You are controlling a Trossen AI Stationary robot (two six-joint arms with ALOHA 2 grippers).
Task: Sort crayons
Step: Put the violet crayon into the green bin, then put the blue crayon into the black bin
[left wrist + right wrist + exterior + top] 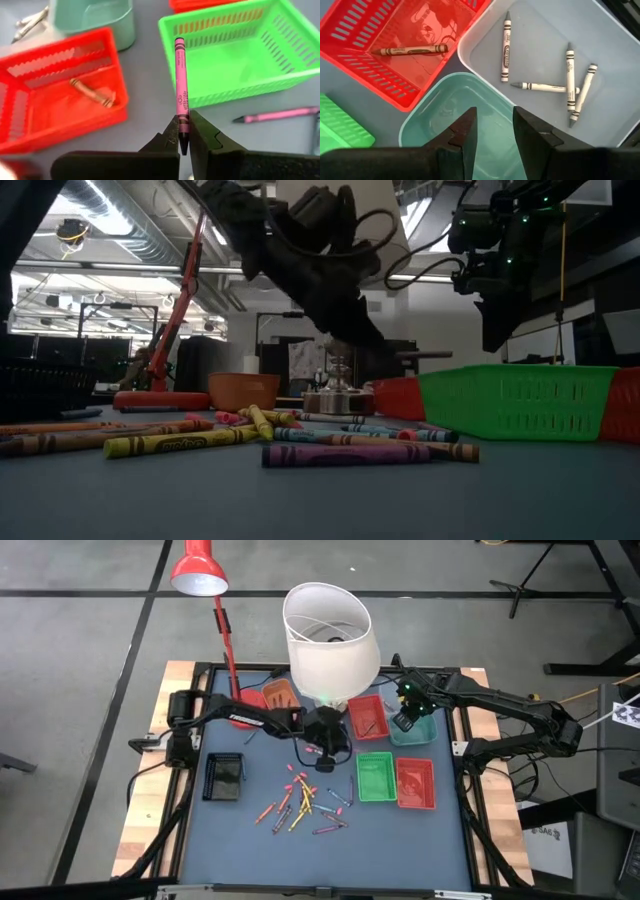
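Sorting looks barely started to me: most of the crayons (303,802) sit in a loose scatter on the blue-grey table (400,840), near the front, with only a handful binned.

The left gripper (183,131) is pinching a pink crayon (180,85) by its tip end, fingers pressed on it. The crayon sticks out over the gap between the red basket (30,130) and the green basket (280,80), so it's lifted but not dropped anywhere.

The right gripper (493,131) hangs over the teal tub (427,127) with its jaws spread and nothing between them.

Contents so far:
- red basket: one brown crayon (410,50)
- clear tub (620,100): four grey or white crayons (547,87)
- green basket: empty where the left wrist view shows it
- teal tub: looks empty
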